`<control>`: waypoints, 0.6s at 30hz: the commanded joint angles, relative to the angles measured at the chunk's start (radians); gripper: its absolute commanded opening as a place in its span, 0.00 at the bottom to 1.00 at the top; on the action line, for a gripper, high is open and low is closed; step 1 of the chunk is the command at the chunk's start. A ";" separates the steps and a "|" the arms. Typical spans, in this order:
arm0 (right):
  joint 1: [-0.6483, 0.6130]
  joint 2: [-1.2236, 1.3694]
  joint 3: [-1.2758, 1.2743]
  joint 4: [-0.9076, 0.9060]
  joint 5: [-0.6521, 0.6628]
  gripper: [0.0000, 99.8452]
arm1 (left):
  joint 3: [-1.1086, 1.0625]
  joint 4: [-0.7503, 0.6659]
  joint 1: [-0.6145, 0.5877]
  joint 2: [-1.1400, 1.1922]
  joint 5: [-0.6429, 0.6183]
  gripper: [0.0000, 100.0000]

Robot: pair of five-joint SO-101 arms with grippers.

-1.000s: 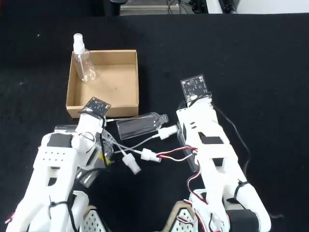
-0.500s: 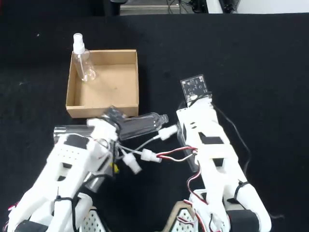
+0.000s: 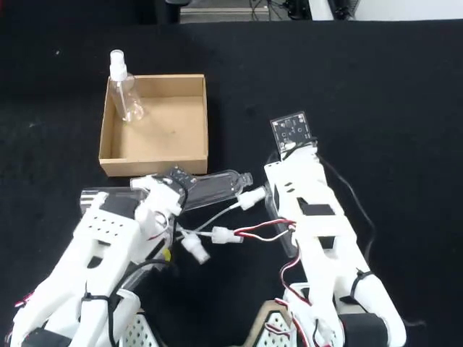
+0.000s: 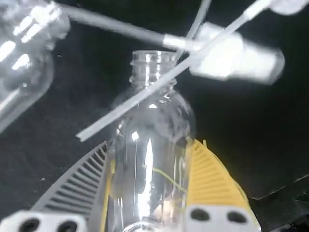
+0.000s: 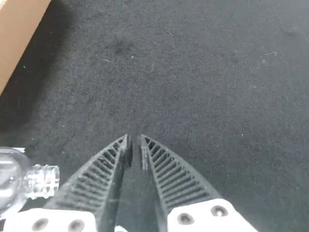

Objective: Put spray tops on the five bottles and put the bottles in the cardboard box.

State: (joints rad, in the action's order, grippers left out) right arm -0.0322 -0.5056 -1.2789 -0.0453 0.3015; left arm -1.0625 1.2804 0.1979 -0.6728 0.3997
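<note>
My left gripper [image 4: 149,145] is shut on a clear bottle [image 4: 152,159] with an open neck, near the table's front left [image 3: 163,242]. White spray tops [image 3: 224,233] with thin tubes lie just past that neck; one spray top [image 4: 236,55] shows close up. Another uncapped bottle [image 3: 213,188] lies on its side in front of the cardboard box [image 3: 202,123]. Inside the box a bottle with a spray top [image 3: 124,90] leans in the far left corner. My right gripper [image 5: 134,141] is shut on nothing, low over bare cloth, beside the lying bottle's neck [image 5: 41,181].
A further clear bottle [image 3: 94,194] lies left of the left arm. The right arm [image 3: 315,217] stretches along the table's middle, with red and white cables [image 3: 264,233] beside the spray tops. Black cloth [image 3: 376,108] stretches to the right and far side.
The left arm has moved a little and shut its gripper on the bottle. The right arm has stayed still.
</note>
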 commanded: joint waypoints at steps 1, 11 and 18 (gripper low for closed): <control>0.009 -0.025 0.010 -0.003 -0.006 0.01 | 0.102 0.040 -0.042 -0.011 0.052 0.07; -0.098 -0.033 0.222 -0.459 0.002 0.01 | -0.038 0.029 -0.067 -0.292 0.051 0.04; -0.120 -0.033 0.561 -1.040 0.063 0.02 | -0.122 0.021 -0.084 -0.519 0.046 0.04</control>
State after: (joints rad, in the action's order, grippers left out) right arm -0.1166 -0.5056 -0.8922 -0.8339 0.3107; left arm -1.1715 1.3157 0.1227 -1.0840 0.4411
